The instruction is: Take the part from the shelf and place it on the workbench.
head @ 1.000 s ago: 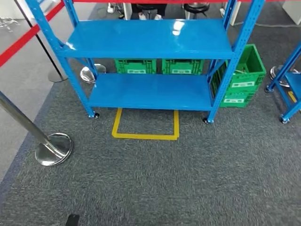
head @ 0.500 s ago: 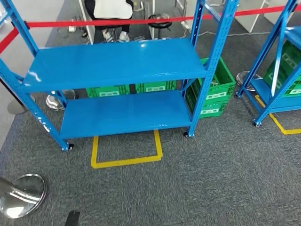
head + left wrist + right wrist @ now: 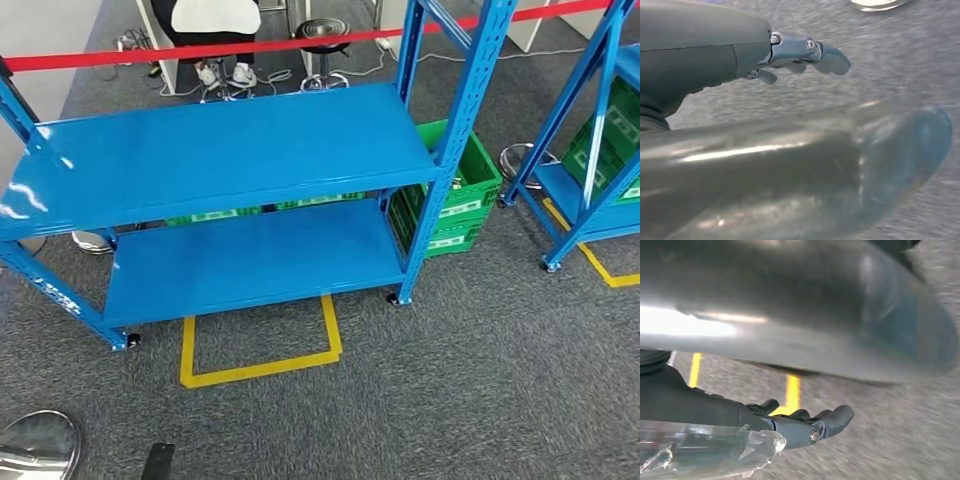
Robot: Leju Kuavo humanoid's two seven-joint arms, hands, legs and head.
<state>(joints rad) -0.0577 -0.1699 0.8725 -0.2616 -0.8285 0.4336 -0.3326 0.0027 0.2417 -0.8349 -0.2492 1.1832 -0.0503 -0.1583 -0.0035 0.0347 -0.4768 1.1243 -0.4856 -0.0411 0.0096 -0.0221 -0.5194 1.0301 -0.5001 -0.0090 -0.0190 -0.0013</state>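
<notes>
Both hands hang with fingers loosely released, left hand [image 3: 798,55] and right hand [image 3: 806,425], facing bare blue shelving [image 3: 226,150] (no part visible), so a walk-up risks clipping its uprights.

Bare blue shelf [image 3: 226,140], red rope [image 3: 226,47] behind

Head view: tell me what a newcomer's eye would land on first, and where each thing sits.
The big blue shelf fills the middle of the view, both its boards bare. Green crates sit on the floor at its right end, and a yellow tape outline marks the grey carpet just in front of it. A red barrier tape runs across behind the shelf, with a seated person beyond it.
</notes>
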